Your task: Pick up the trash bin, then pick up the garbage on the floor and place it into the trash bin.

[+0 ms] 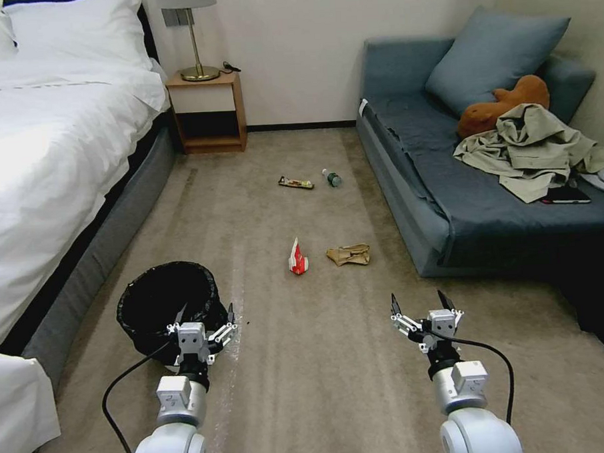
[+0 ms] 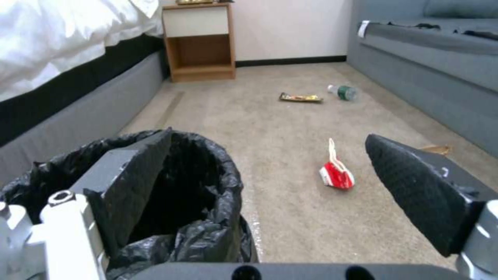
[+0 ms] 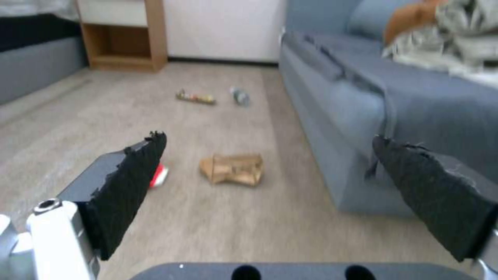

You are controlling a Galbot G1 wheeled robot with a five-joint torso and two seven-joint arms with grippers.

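Carpeted floor [image 1: 308,360] carries our litter ahead; our left gripper [image 1: 204,317], jaws apart, straddles the trash bin [image 1: 152,306] rim; our right gripper [image 1: 419,303] hovers, jaws apart.

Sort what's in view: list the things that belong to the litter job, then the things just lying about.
Job:
bin
packet
paper bag
wrapper
bottle
left pincer, open at the bin's rim
right pincer, open above the carpet

Lying about:
clothing
plush toy
cushion
lamp
phone
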